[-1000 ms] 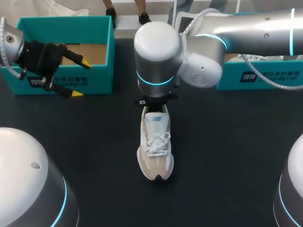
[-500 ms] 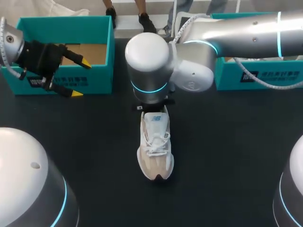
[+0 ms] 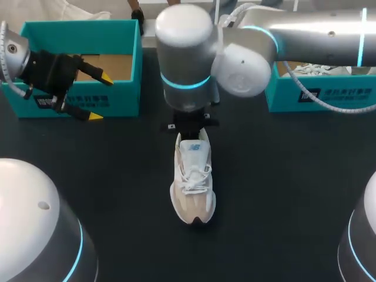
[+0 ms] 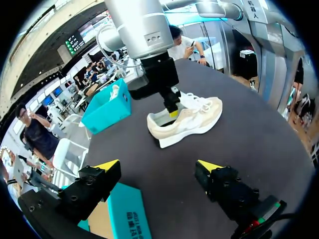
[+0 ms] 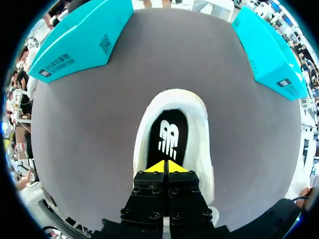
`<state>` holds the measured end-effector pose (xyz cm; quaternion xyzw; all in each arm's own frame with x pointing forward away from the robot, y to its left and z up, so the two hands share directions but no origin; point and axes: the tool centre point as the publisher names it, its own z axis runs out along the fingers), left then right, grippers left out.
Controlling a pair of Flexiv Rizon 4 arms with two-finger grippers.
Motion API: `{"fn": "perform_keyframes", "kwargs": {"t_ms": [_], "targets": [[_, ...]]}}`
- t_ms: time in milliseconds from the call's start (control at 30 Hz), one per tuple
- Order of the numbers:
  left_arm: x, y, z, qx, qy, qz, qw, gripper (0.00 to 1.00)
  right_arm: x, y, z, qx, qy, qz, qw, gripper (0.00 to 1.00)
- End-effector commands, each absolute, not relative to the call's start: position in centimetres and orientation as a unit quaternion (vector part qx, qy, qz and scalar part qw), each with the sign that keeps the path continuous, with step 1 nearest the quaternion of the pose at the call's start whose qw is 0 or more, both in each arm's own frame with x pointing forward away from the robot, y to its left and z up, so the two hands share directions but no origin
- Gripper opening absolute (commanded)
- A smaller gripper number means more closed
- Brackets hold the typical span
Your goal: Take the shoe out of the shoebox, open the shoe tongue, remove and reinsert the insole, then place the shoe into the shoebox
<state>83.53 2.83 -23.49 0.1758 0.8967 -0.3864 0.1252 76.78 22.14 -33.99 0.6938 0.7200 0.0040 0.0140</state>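
A white and beige shoe [image 3: 192, 183] lies on the dark table, toe toward the near edge. My right gripper [image 3: 189, 126] hangs over its heel opening, fingers shut together with nothing visible between them. In the right wrist view the shut yellow tips [image 5: 165, 167] sit just above the black insole [image 5: 168, 134] inside the shoe's white collar [image 5: 201, 144]. My left gripper [image 3: 98, 97] stands open at the front of the left teal shoebox [image 3: 124, 35], far from the shoe. From the left wrist view, its open gripper [image 4: 158, 165] looks across at the shoe [image 4: 192, 118] and the right gripper [image 4: 172, 105].
A second teal box [image 3: 320, 94] at the back right holds another white shoe [image 3: 311, 70]. Both boxes flank the shoe in the right wrist view, the left shoebox [image 5: 79, 40] and the second box [image 5: 264, 45]. Dark table surface surrounds the shoe.
My right arm's large joint has shifted left and toward the far side, while its gripper stayed over the heel. The shoe and the left arm have not moved.
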Motion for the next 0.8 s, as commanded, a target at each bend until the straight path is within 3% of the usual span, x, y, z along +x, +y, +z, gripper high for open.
{"fn": "perform_keyframes", "kwargs": {"t_ms": [33, 200, 400, 433, 467, 500, 533, 800], "targets": [[83.4, 2.9, -23.4, 0.176, 0.897, -0.385, 0.125, 1.0, 76.5, 21.3, -32.9, 0.699, 0.715, -0.018, -0.018, 0.0], [83.4, 2.9, -23.4, 0.176, 0.897, -0.385, 0.125, 1.0, 75.1, 21.9, -33.0, 0.703, 0.704, -0.034, -0.088, 0.0], [83.4, 2.9, -23.4, 0.176, 0.897, -0.385, 0.125, 1.0, 74.7, 22.5, -33.8, 0.708, 0.701, -0.03, -0.082, 0.0], [83.4, 2.9, -23.4, 0.176, 0.897, -0.385, 0.125, 1.0, 74.8, 22.4, -34.1, 0.713, 0.697, -0.029, -0.073, 0.09], [83.4, 2.9, -23.4, 0.176, 0.897, -0.385, 0.125, 1.0, 74.7, 22.2, -34.4, 0.716, 0.694, -0.035, -0.067, 0.38], [83.4, 2.9, -23.4, 0.176, 0.897, -0.385, 0.125, 1.0, 74.7, 22.1, -34.6, 0.719, 0.691, -0.034, -0.066, 0.88], [83.4, 2.9, -23.4, 0.176, 0.897, -0.385, 0.125, 1.0, 74.7, 22.1, -34.6, 0.719, 0.691, -0.035, -0.067, 1.0], [83.4, 2.9, -23.4, 0.176, 0.897, -0.385, 0.125, 1.0, 74.9, 22.0, -34.8, 0.718, 0.693, -0.034, -0.06, 1.0]]}}
